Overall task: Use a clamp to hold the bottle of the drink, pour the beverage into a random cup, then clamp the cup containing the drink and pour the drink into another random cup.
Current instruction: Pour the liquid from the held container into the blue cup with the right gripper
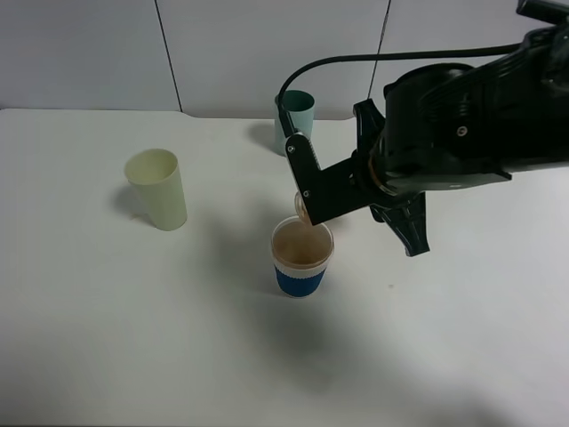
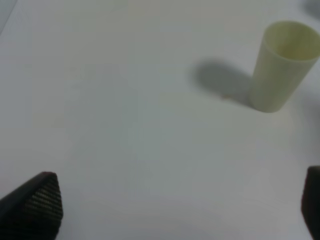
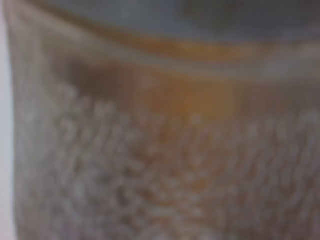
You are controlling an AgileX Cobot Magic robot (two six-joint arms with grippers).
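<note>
Nearest in the high view stands the short blue-sleeved cup (image 1: 300,267) on the white desk (image 1: 133,338), upright, with brown beverage (image 1: 300,249) inside it. Just above its far rim hangs the mouth of the bottle (image 1: 302,212), tipped down toward the cup. The rest of the bottle is hidden behind the right gripper (image 1: 307,191), whose black jaws are clenched on it. That arm's wrist camera is filled by a blurred stretch of the bottle's wall, brownish with an amber band across it. Farther back and well to the left, the pale yellow-green tumbler (image 1: 157,191) stands upright, apart from everything. The left gripper (image 2: 170,210) hovers over bare desk with its jaws released wide and nothing between them — the tumbler lies beyond their tips. Farthest back, near the wall, is a teal tumbler (image 1: 296,116), partly behind the black cable (image 1: 400,56).
</note>
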